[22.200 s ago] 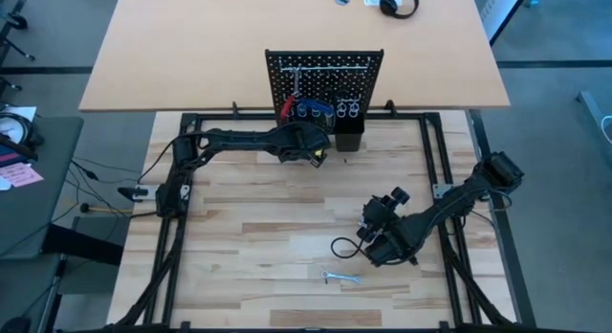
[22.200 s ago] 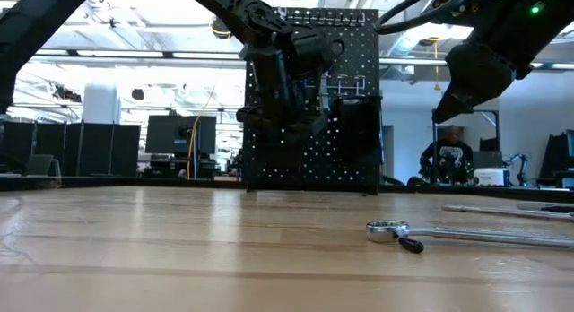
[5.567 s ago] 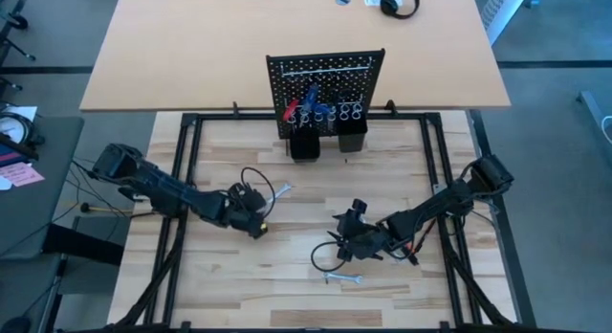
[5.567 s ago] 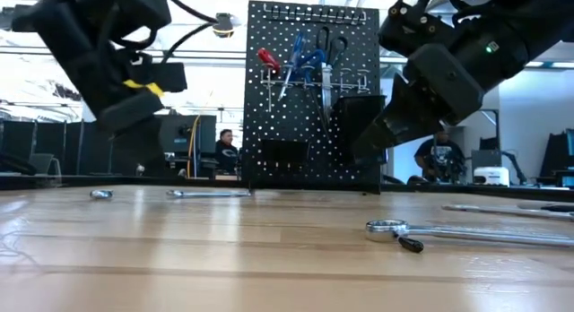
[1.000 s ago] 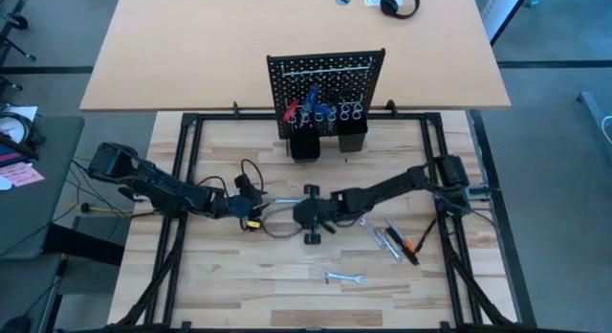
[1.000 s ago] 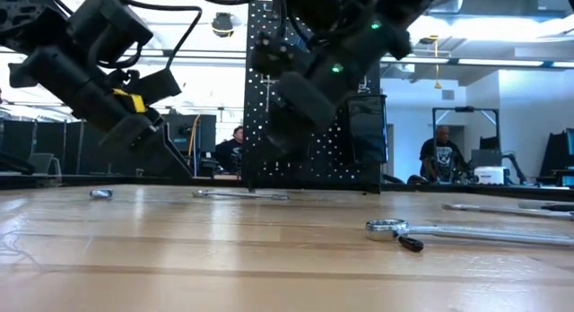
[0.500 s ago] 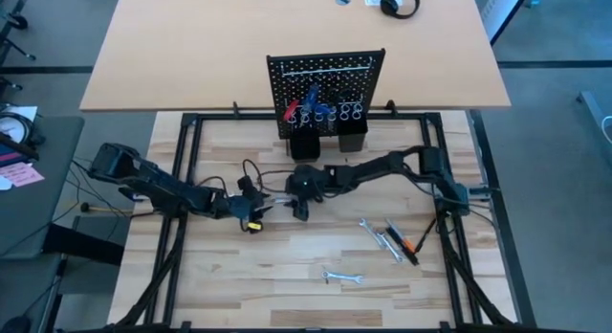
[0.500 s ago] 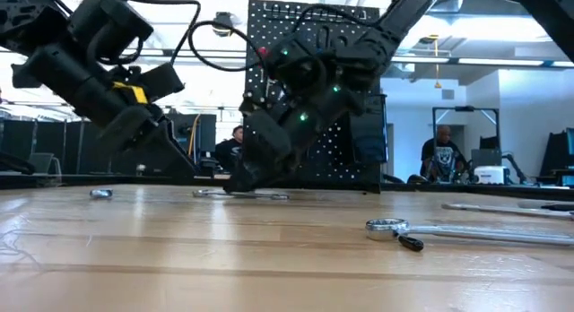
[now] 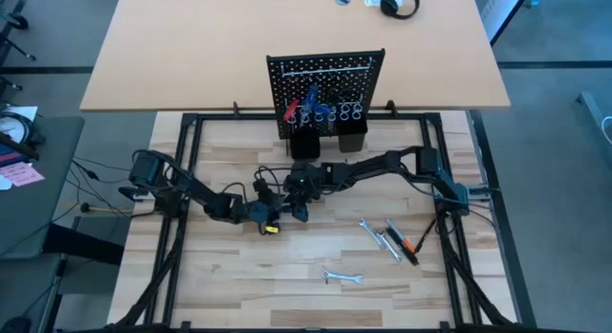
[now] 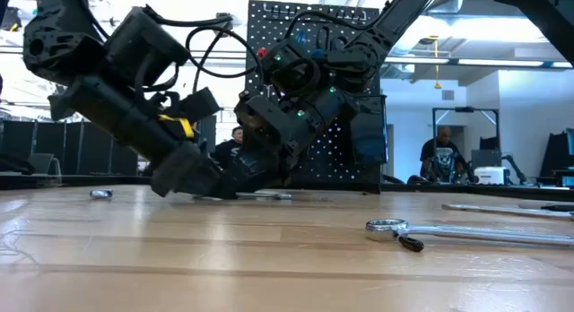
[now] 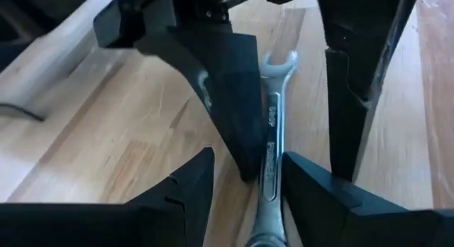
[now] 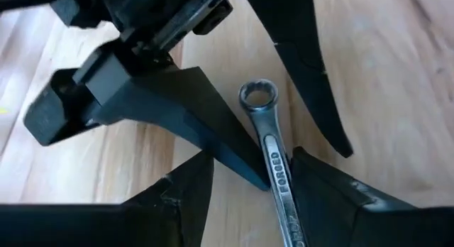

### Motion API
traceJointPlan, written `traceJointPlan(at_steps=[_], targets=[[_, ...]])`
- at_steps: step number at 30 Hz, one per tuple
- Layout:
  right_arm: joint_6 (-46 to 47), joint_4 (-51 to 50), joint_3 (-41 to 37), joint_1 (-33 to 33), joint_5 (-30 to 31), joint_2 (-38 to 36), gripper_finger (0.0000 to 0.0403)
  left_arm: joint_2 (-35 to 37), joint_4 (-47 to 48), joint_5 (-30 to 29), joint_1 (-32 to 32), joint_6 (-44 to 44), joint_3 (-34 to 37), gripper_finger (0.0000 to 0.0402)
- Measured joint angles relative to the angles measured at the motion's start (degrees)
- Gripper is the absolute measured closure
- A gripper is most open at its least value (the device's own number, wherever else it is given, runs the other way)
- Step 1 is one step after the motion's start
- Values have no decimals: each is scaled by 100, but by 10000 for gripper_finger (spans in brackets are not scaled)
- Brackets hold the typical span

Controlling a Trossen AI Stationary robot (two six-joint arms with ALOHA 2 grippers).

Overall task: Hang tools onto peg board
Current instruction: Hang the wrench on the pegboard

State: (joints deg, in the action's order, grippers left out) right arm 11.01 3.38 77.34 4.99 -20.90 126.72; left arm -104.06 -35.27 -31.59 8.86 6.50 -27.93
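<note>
my left gripper (image 9: 271, 214) and right gripper (image 9: 298, 205) both spread open astride one silver wrench (image 11: 270, 137) flat on the bench, neither clamped, near the peg board (image 9: 325, 89) at the far edge

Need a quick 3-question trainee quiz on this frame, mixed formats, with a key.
1. True or false: the silver wrench between the left hand and the right hand is lifted off the table.
2. The fingers of both hands are: A) shut on the wrench, B) open, straddling the wrench, C) out of view.
3. How many black cups sit at the base of the peg board?
Key: 1 false; 2 B; 3 two.
</note>
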Motion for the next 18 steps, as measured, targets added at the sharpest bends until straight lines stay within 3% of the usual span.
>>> traceJointPlan(at_steps=[10,18], targets=[[120,-58,-8,-22,-517,4,210,-232,243,-334,-2,-116,-251,240],[-376,-368,3,-36,-399,2,230,-239,254,-446,9,-151,-246,240]])
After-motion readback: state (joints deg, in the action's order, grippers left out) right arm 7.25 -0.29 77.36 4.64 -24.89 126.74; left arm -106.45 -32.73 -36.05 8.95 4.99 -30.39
